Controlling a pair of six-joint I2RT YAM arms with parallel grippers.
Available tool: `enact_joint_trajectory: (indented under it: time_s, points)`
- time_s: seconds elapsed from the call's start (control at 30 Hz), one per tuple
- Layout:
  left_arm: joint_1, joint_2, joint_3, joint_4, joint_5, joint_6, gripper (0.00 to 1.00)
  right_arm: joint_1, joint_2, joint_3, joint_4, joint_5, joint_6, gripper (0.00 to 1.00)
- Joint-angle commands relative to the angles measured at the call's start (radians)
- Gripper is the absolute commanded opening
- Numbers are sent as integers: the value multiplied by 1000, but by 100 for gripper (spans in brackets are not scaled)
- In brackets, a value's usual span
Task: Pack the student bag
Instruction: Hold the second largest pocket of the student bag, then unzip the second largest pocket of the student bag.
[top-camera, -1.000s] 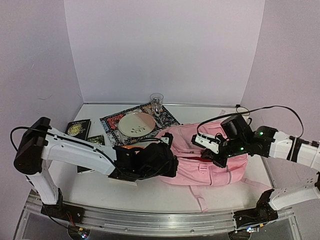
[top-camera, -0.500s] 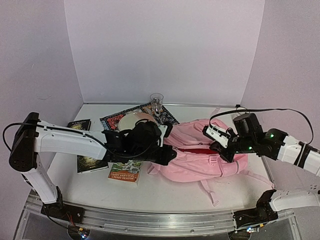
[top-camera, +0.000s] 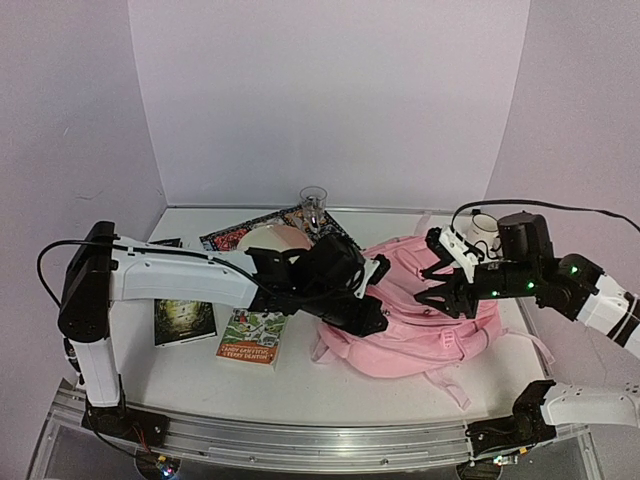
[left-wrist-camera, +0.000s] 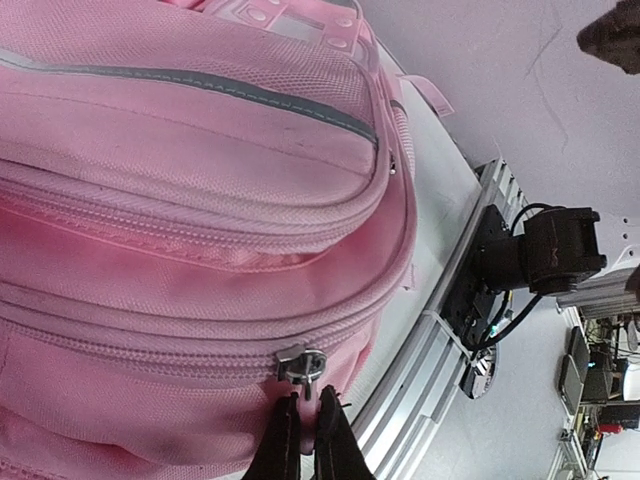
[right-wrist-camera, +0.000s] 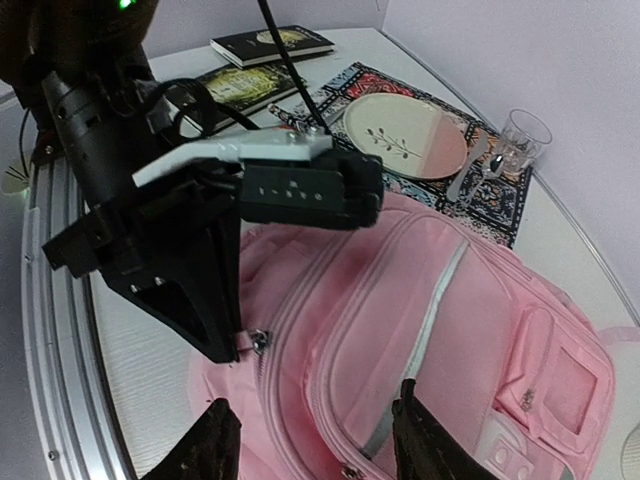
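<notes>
The student bag (top-camera: 420, 325) is a pink backpack lying on the table right of centre. It also fills the left wrist view as the student bag (left-wrist-camera: 180, 180), and lies under my right gripper as the student bag (right-wrist-camera: 440, 330). My left gripper (left-wrist-camera: 305, 440) is shut on the pink pull tab of a metal zipper slider (left-wrist-camera: 300, 362) at the bag's near left edge. From above, the left gripper (top-camera: 373, 323) sits against that edge. My right gripper (right-wrist-camera: 320, 445) hangs open above the bag, touching nothing. In the top view, the right gripper (top-camera: 443, 300) is over the bag's right half.
A patterned placemat (top-camera: 225, 240) with a plate (top-camera: 268, 240) and a glass (top-camera: 313, 198) lies at the back. Three books, a colourful book (top-camera: 252, 336) and two dark books (top-camera: 184, 322), lie at the left. A white mug (top-camera: 483, 232) stands at the back right. The metal rail (top-camera: 300, 440) runs along the near edge.
My left gripper has travelled right along the bag with the zipper pull, and the red inside no longer shows. My right gripper has opened and come off the bag. The bag has shifted.
</notes>
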Motion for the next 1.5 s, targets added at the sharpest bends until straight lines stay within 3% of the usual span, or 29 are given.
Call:
enact_joint_trajectory:
  time_s: [0.0,0.23,0.5,0.6,0.67,0.8,1.23,1.47]
  points:
    - [-3,-8,113,63,75,-2,0,38,9,-34,40,-96,44,52]
    - [3,-23,144,65,86,-6,0,74,20,-92,43,-31,32,51]
    - [4,-26,176,74,151,-6,0,80,91,-107,75,87,-10,42]
    - [3,-36,181,79,166,-3,0,81,113,-106,83,114,-27,33]
    - [4,-46,174,81,166,6,0,81,112,-105,83,146,-42,18]
    - [56,-85,99,72,157,-11,0,81,69,-104,53,171,-66,1]
    - [282,-166,-85,-133,82,154,0,79,-159,-106,-123,332,-123,0]
    - [360,-39,-72,-158,69,212,0,78,-207,-101,-128,351,-134,0]
